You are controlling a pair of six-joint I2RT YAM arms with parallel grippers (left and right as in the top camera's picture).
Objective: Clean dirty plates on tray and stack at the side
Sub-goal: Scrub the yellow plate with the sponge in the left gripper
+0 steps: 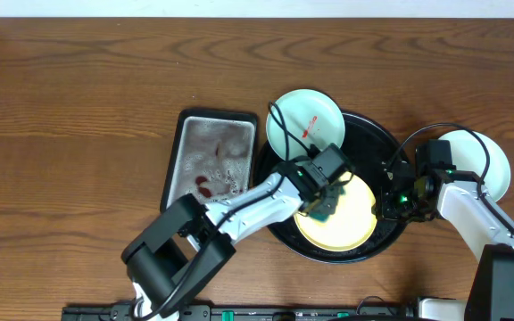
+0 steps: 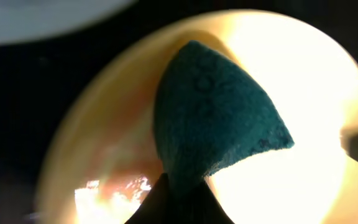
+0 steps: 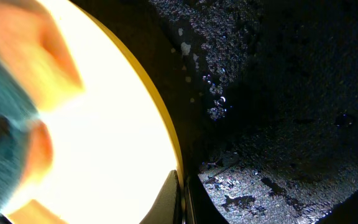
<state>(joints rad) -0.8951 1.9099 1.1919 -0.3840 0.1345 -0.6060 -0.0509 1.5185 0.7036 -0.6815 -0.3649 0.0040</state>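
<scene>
The yellow plate lies in the black tray. My left gripper is shut on the green sponge, which presses on the yellow plate; orange-red smear shows near the sponge. My right gripper is shut on the yellow plate's right rim, one finger above and one below. A mint plate with a red smear rests on the tray's far left rim. Another mint plate sits on the table right of the tray.
A rectangular grey metal tray with foamy water and red spots stands left of the black tray. The black tray's floor is wet in the right wrist view. Wooden table all around.
</scene>
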